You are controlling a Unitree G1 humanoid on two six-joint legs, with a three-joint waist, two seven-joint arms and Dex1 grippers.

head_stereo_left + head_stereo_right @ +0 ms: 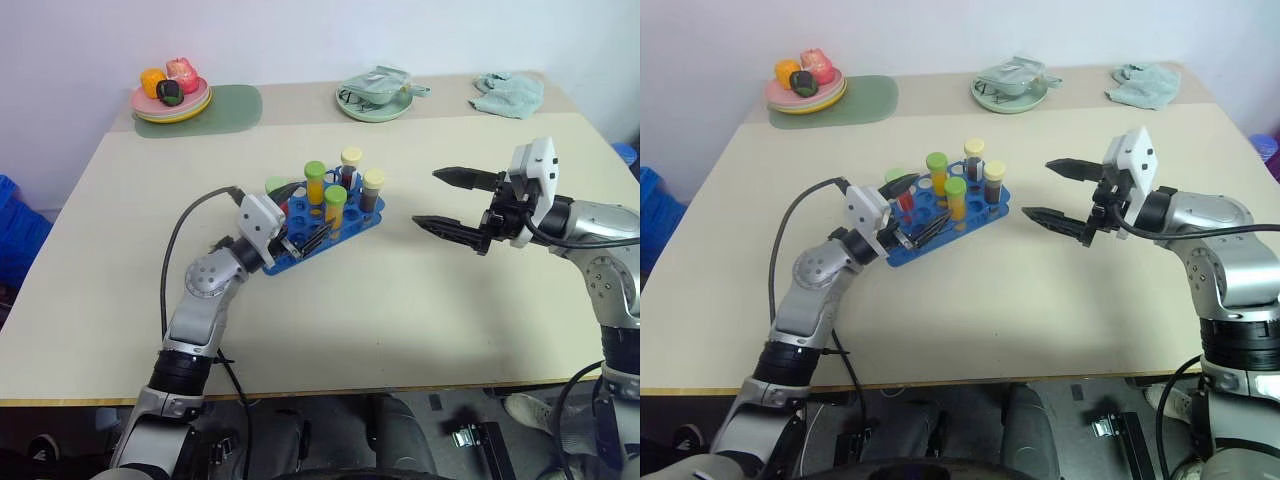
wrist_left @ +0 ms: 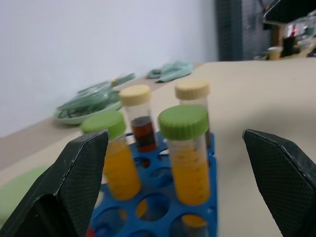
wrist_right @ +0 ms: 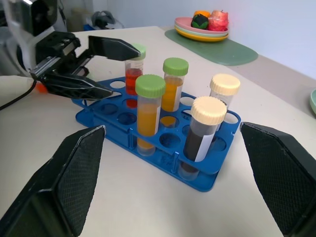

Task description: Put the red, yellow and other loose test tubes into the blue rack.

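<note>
Now the blue rack [image 3: 163,143] sits mid-table holding five upright test tubes: two yellow-orange with green caps [image 3: 149,111], two dark ones with cream caps [image 3: 205,133] and a red one with a pale green cap [image 3: 133,74] at the end nearest the left gripper [image 1: 912,208]. That gripper's fingers are spread apart beside the red tube, empty. Well to the rack's other side, the right gripper [image 1: 1058,192] hovers with fingers wide apart, holding nothing.

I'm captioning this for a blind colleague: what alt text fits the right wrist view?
Five capped test tubes stand upright in a blue rack on a beige table: one red, two yellow-orange, two dark. The left gripper hangs open beside the red tube, and the right gripper is open in the foreground.
</note>
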